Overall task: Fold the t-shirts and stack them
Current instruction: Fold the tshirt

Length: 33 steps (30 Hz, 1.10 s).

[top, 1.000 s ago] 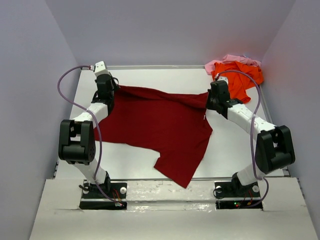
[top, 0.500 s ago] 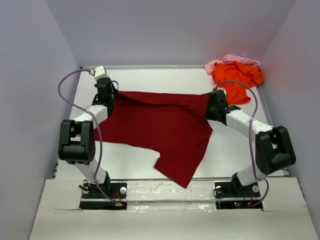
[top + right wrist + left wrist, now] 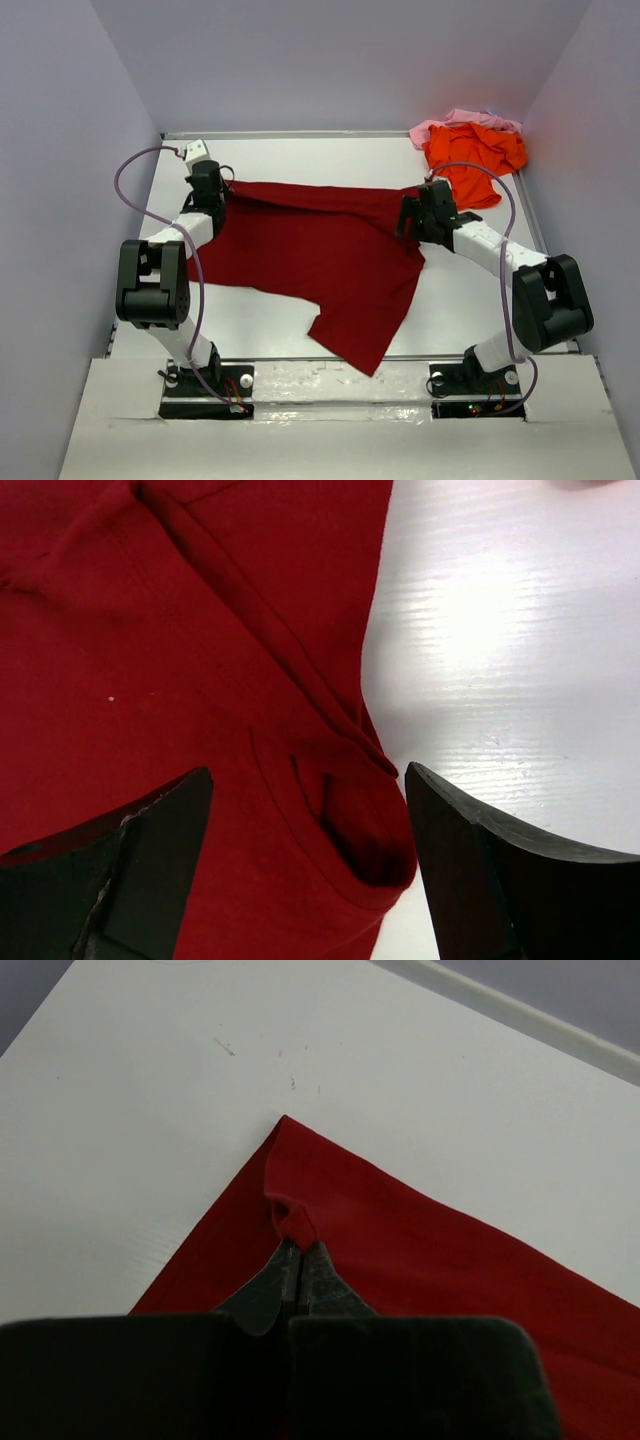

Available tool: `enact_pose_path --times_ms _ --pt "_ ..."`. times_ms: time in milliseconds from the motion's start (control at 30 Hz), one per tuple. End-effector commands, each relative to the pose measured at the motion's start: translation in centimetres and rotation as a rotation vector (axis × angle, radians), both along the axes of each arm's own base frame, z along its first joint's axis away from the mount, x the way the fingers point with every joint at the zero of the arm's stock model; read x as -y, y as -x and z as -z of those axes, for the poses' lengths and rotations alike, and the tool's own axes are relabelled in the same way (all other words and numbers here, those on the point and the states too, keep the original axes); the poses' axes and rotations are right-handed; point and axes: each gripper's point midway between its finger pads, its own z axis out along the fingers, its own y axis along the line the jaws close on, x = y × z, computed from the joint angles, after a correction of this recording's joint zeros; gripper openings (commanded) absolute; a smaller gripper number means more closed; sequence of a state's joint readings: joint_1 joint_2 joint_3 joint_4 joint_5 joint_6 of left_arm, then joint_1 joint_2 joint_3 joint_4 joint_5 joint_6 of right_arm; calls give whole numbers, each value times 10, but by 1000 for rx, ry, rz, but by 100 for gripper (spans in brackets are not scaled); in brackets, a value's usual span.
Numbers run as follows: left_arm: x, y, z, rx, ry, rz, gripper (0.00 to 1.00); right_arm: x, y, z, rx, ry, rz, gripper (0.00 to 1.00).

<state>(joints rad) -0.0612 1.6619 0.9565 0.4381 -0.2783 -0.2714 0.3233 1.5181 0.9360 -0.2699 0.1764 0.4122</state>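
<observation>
The red shirt (image 3: 310, 250) lies spread over the middle of the table (image 3: 300, 150), with its far edge running fairly straight between my two arms and one lobe trailing toward the near edge. The orange shirt (image 3: 470, 155) and pink shirt (image 3: 450, 122) are heaped together in the far right corner, well apart from the work. My left claw (image 3: 298, 1245) is pinched tight on the far left corner of the red shirt, with a small pucker of cloth caught between the tips. My right claw (image 3: 308, 780) is spread wide, gripping nothing, and hangs over the shirt's right edge where a seam and a small crumple sit between the fingers. I judge this cloth light and limp. It will not hold a line by itself, it will sag between any two grips, and a thin single layer could slide out of a shallow pinch. The right claw should take the edge at that thicker seam, close to the corner and deep enough to catch the fold, matching the left. With both far corners held I could lift low and lay the fold over evenly. One uneven pull would skew it.
</observation>
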Motion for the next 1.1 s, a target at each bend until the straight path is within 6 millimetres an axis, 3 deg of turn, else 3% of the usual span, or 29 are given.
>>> enact_pose_path --times_ms 0,200,433,600,967,1033,1067 --pt "-11 -1 -7 8 -24 -48 0 -18 -19 -41 116 -63 -33 83" --pt "-17 -7 21 -167 -45 -85 0 -20 -26 -57 158 -67 -36 82" --pt "-29 -2 32 -285 -56 -132 0 -24 -35 -74 193 -87 -39 83" --pt "-27 7 51 -392 -9 -131 0 -26 -40 -72 187 -85 -38 83" --pt "-16 26 41 -422 47 -89 0 -33 -50 -77 204 -109 -49 83" --pt "-17 30 38 -427 51 -98 4 -34 -50 -77 203 -111 -55 83" --pt "-17 33 32 -425 53 -103 11 -34 -50 -76 204 -109 -53 83"
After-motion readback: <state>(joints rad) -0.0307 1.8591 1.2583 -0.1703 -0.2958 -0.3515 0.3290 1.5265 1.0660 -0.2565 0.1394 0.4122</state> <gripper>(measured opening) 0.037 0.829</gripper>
